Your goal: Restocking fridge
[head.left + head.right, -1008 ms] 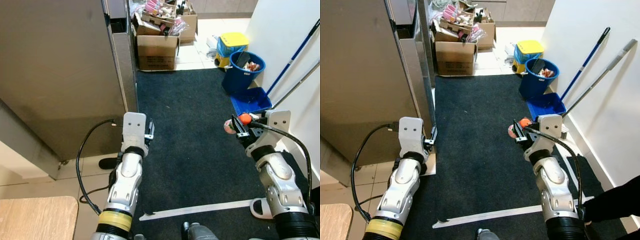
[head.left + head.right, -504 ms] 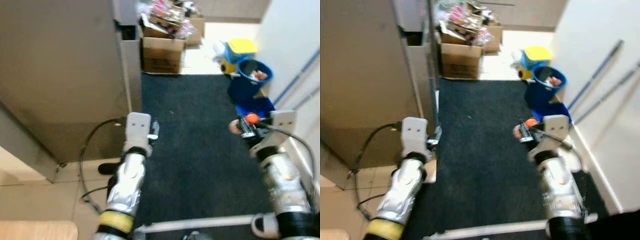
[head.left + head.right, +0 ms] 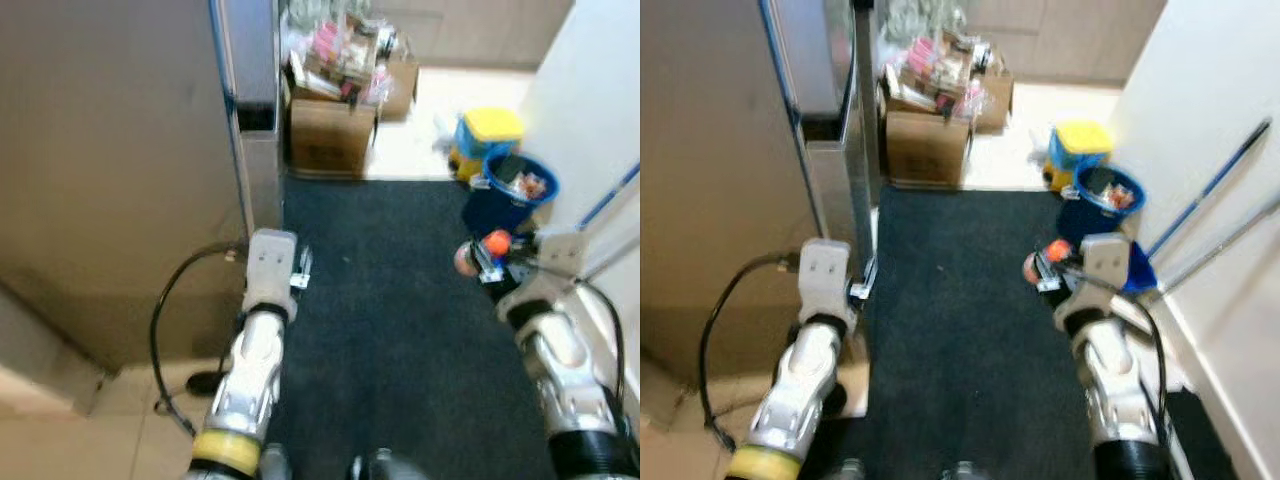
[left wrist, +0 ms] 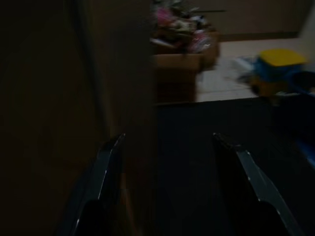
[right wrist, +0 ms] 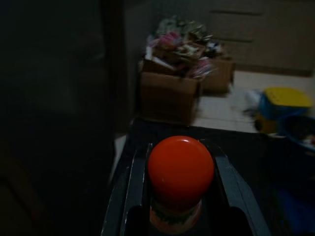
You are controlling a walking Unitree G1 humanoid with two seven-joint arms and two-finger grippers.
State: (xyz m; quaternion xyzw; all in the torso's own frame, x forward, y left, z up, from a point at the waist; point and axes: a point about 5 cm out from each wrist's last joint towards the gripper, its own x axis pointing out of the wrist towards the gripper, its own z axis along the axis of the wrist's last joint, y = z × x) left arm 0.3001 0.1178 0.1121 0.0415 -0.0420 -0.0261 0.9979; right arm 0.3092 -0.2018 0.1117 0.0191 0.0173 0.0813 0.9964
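While the robot stood on the dark, matte carpet runner (image 3: 390, 300) beside the tall grey-brown fridge with its smooth closed door (image 3: 110, 170), the right hand (image 3: 1042, 270) was clamped on a small bottle with a round, glossy orange cap and pale label (image 5: 180, 169), held at chest height over the runner, well apart from the fridge. The left hand (image 4: 167, 142) pointed along the fridge's edge with its 2 black fingers (image 4: 106, 167) spread apart and nothing between them.

Judgement: the step in hand was the approach. To do it well, the bottle should be kept upright and the grip firm, since the cap looked slick; the free left hand should take the door edge.

A brown corrugated cardboard box (image 3: 330, 135) of crinkly packets sat beyond; a round blue plastic bucket (image 3: 505, 190) stood near the white wall.
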